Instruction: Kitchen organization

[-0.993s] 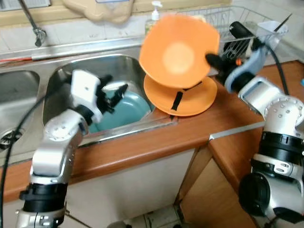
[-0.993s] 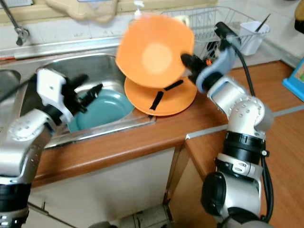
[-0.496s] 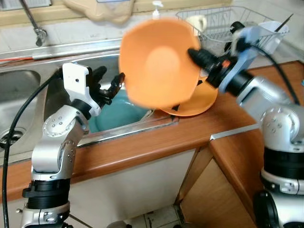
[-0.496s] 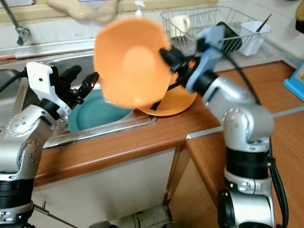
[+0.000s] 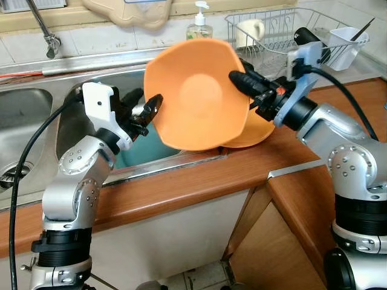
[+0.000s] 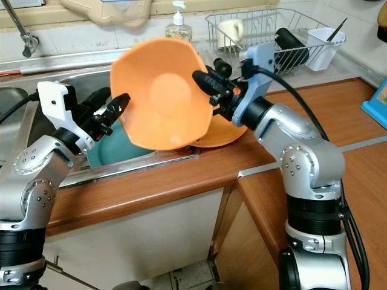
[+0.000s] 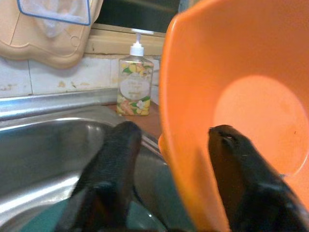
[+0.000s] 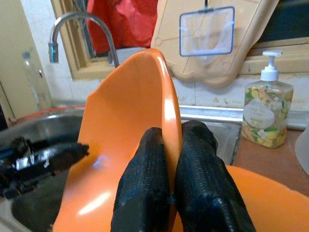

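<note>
The orange bowl (image 5: 196, 96) hangs tilted in the air above the edge of the sink (image 5: 78, 112), its hollow turned toward the camera. The right end effector (image 5: 242, 81) is clamped on the bowl's rim, one finger on the inside and the other behind it; in the right wrist view the two black fingers (image 8: 145, 193) pinch the thin orange edge between them. The left end effector (image 5: 147, 109) sits at the opposite side of the bowl with its fingers spread apart. In the left wrist view one finger (image 7: 241, 174) lies inside the bowl and the other outside over the sink, so the rim runs between them, though whether they touch it cannot be told.

Behind and below the bowl an orange plate (image 5: 257, 130) lies on the wooden surface (image 5: 199, 178), just beside the sink. A teal dish (image 5: 142, 148) rests in the basin under the left end effector. A soap bottle (image 5: 198, 24) stands at the back wall, and a wire dish rack (image 5: 272, 27) holding a pale mug (image 5: 249, 30) sits behind the right arm. A tap (image 5: 45, 30) rises over the left part of the sink.
</note>
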Robot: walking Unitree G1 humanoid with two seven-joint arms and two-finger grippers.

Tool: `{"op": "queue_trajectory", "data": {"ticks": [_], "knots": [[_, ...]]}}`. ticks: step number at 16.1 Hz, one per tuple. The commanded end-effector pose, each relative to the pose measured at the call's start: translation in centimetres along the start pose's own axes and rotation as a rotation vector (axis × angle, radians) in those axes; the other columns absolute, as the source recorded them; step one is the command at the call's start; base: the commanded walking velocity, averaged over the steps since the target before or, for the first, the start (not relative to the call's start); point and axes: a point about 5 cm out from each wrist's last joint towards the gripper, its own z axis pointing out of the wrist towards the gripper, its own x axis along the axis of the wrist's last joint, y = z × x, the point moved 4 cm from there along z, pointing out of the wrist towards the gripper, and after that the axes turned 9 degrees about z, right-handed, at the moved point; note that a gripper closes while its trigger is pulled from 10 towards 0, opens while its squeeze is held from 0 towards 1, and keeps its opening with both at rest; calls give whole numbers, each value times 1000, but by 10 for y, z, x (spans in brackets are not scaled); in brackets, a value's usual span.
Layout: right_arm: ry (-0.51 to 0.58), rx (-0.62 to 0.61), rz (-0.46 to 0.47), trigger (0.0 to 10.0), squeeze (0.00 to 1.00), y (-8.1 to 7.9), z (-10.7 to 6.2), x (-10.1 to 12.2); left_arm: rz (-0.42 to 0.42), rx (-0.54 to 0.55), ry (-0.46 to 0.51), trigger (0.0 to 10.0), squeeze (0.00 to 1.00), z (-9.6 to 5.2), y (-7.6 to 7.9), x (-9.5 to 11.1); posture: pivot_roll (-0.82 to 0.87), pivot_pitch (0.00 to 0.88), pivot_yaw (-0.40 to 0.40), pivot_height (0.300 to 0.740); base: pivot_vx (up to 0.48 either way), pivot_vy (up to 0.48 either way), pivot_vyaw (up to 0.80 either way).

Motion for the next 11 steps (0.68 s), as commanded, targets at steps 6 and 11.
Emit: {"op": "queue_trajectory", "data": {"ticks": [6,11], "knots": [[95,78,82,0,0,-11,-5,17,-90,-4,-8,275,0,-4,0,-4,-86,0,9,740,0,0,0],[101,116,138,0,0,-17,-6,15,-203,-108,1,3569,0,-9,17,-5,-86,0,12,740,0,0,0]]}}
